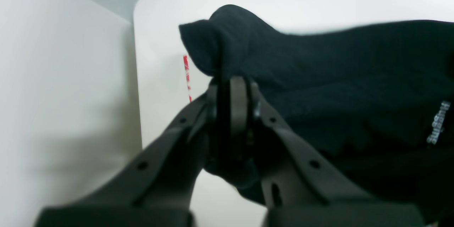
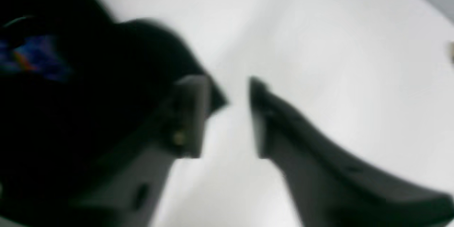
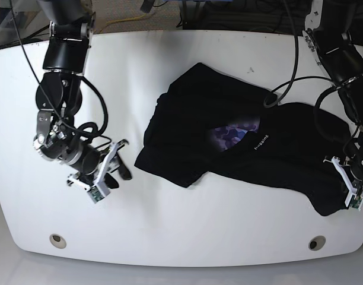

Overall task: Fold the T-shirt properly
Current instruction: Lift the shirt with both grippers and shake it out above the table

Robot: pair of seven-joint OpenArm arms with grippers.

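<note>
the t-shirt [image 3: 252,142] is spread crumpled across the right half of the white worktop [image 3: 169,237], its long axis running from upper left to lower right, one end bunched at the left gripper [image 3: 351,178]. no neat fold is seen; nearly all folding is judged to remain. the left jaws are clenched on cloth. the right gripper [image 3: 104,172], beside the shirt's left edge, is held with jaws released and empty.

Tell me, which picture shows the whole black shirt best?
The base view: the T-shirt lies crumpled across the white table, with most of its edges showing. The left wrist view shows a wide stretch of the shirt, with a bunched corner pinched in the left pincer. The right wrist view shows just a blurry dark edge beside the open right pincer.
</note>
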